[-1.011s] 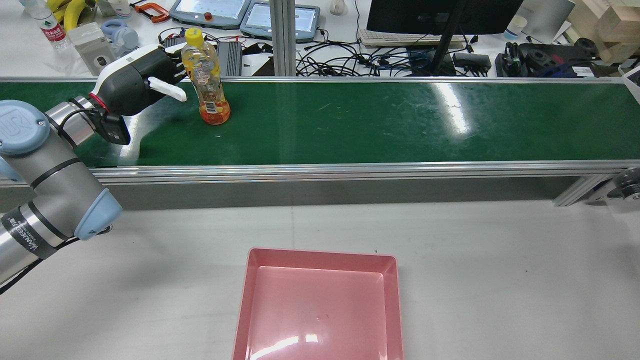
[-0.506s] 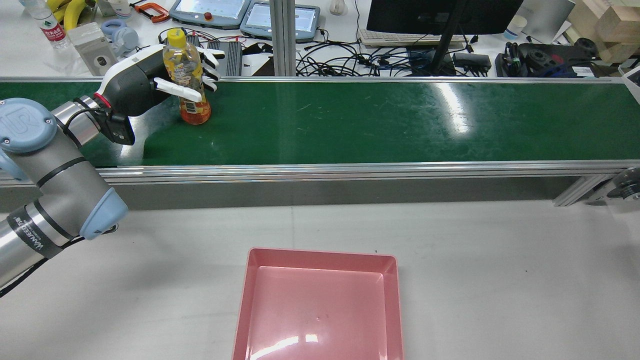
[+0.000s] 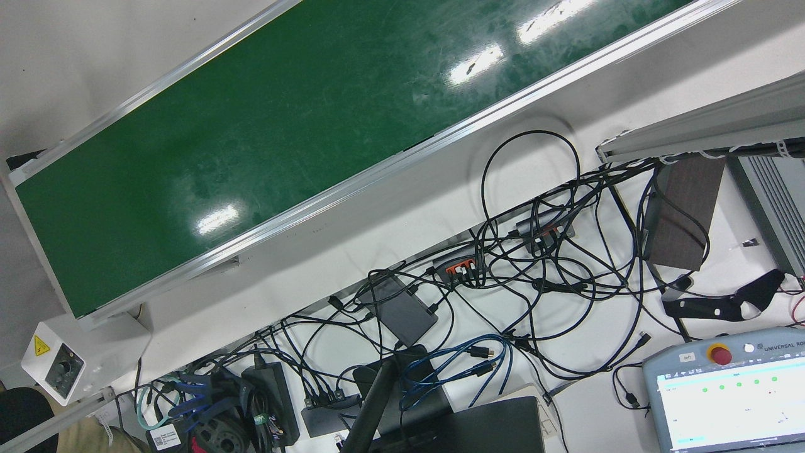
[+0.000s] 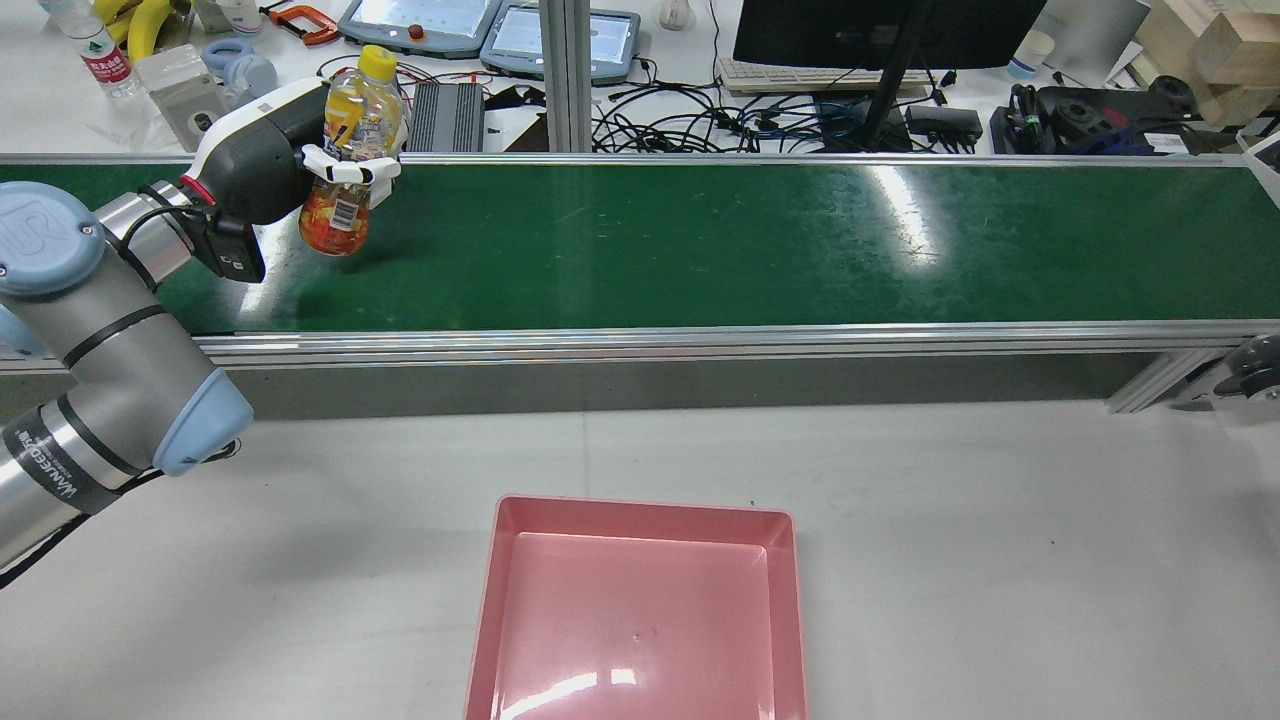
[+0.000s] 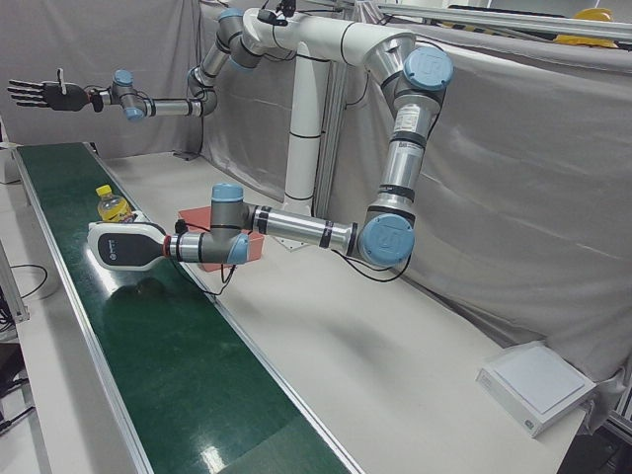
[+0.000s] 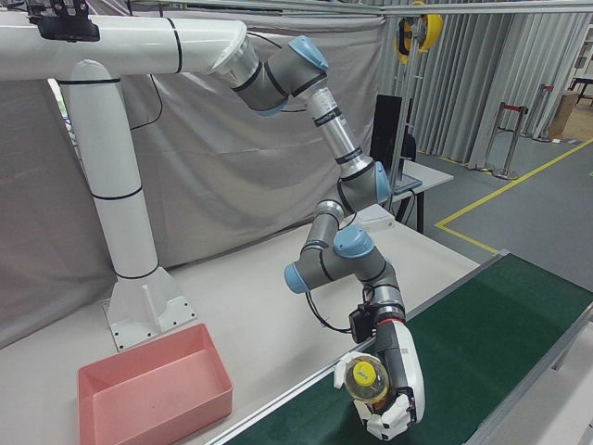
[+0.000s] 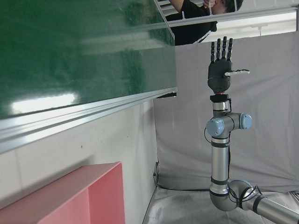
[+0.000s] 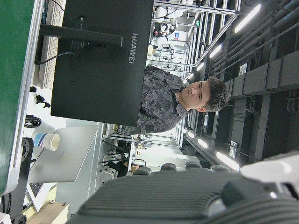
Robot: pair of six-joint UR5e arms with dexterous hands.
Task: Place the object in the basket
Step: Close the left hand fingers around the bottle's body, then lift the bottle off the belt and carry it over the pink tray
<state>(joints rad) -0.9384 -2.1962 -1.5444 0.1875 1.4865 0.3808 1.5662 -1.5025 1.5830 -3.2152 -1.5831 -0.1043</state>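
A clear bottle [image 4: 336,215] with a yellow cap and orange drink is in my left hand [image 4: 262,160]. The hand is shut around its middle and holds it tilted just above the left end of the green conveyor belt [image 4: 700,240]. The right-front view shows the same hand [image 6: 405,375] wrapped on the bottle [image 6: 364,375]. The pink basket [image 4: 640,508] sits empty on the grey table, near the front centre. My right hand [image 5: 44,94] is raised high with its fingers spread and holds nothing; it also shows in the left hand view [image 7: 221,63].
An aluminium rail [image 4: 640,345] runs along the belt's near side, between belt and table. Behind the belt lie cables, teach pendants [image 4: 420,25] and a monitor [image 4: 880,30]. The left arm's elbow [image 4: 120,380] hangs over the table's left side.
The bottle stood on the belt as my left hand reached it. The fingers have closed round it, and the bottle is now lifted off the belt, tilted and carried a little left.
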